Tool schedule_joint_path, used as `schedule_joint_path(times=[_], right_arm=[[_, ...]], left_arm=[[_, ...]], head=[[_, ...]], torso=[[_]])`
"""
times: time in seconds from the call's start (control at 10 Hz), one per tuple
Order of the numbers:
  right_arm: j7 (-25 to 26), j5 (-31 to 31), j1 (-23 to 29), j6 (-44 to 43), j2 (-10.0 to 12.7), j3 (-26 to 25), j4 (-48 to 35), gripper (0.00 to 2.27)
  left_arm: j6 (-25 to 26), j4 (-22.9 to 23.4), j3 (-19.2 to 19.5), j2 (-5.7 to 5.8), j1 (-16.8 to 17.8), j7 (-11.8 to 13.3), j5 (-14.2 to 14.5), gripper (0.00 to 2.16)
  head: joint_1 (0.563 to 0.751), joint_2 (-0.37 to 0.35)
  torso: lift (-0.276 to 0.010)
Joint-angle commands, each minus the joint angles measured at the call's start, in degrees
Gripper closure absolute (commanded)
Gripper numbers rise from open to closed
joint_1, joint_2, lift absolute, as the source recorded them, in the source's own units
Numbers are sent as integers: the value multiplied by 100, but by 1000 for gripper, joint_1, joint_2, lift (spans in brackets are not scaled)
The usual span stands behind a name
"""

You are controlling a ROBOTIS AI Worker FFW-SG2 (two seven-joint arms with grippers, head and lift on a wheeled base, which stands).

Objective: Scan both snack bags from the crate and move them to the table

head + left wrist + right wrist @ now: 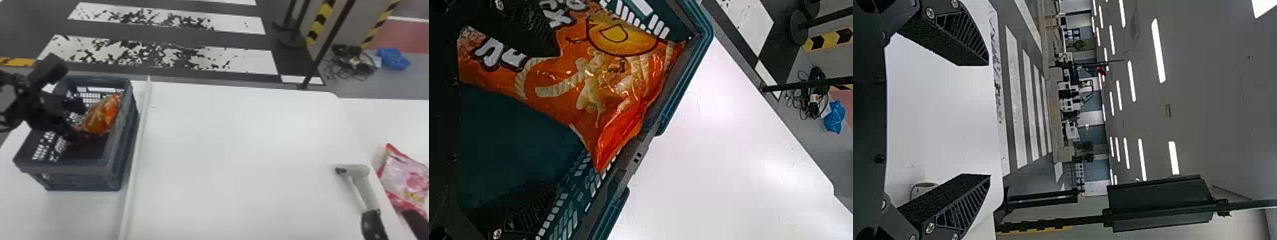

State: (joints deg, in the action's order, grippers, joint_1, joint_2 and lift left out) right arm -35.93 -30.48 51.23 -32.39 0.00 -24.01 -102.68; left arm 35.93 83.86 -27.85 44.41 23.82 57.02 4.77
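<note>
In the head view my left gripper (76, 122) is inside the grey-blue crate (110, 159), beside an orange snack bag (103, 116) that leans on the crate's right wall. The left wrist view shows my left gripper (546, 120) open, one finger over the printed face of the orange bag (599, 90), the other apart from it. A pink-and-red snack bag (403, 178) lies at the table's right side. Left of it is a light grey scanner (365, 182) with a light grey handle. In the right wrist view my right gripper (989, 120) stands open with nothing between its fingers.
The white table (242, 143) has a raised strip (139, 143) just right of the crate. A dark object (415, 221) at the bottom right overlaps the pink bag's lower end; I cannot tell what it is. Beyond the table's far edge stands a black pole (328, 41).
</note>
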Motion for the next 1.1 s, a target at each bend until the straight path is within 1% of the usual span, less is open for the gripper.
schedule_joint_path(times=[0.0,0.1,0.2,0.3,0.4,0.5,0.6,0.7,0.8,0.9,1.0], right_arm=[[-2,-1,10,1,5,-51,2,134],[-2,-19,10,19,5,-51,-6,134],[7,-19,1,54,5,-51,-24,134],[7,-1,-34,177,5,-51,-41,134],[7,16,-51,212,5,-42,-50,134],[-2,16,-60,353,5,-42,-77,134],[-2,16,-51,405,5,-77,-103,134],[-2,-19,-25,476,5,-139,-138,134],[-2,-89,19,528,5,-227,-156,134],[-11,-160,45,528,5,-314,-173,134],[-20,-247,54,651,5,-402,-173,134]], left_arm=[[-503,-230,-125,-3,158,-121,-117,80],[-837,-494,-221,-38,290,-200,-161,80],[-1118,-661,-388,-55,369,-332,-240,80],[-1277,-845,-459,-117,421,-332,-257,80],[-1523,-1047,-511,-196,439,-332,-275,80],[-1892,-1337,-617,-301,518,-349,-336,80],[-2085,-1513,-678,-416,536,-384,-398,90],[-2208,-1627,-740,-504,536,-419,-486,360],[-2191,-1707,-749,-583,545,-402,-477,1399],[-2191,-1680,-775,-583,501,-455,-477,1956],[-2314,-1619,-731,-521,430,-534,-442,2078]], head=[[695,-124],[695,-123],[695,-121],[695,-117],[695,-117],[695,-119],[695,-121],[695,-128],[695,-144],[695,-155],[695,-175]], torso=[[-87],[-87],[-87],[-87],[-87],[-87],[-87],[-87],[-87],[-87],[-87]])
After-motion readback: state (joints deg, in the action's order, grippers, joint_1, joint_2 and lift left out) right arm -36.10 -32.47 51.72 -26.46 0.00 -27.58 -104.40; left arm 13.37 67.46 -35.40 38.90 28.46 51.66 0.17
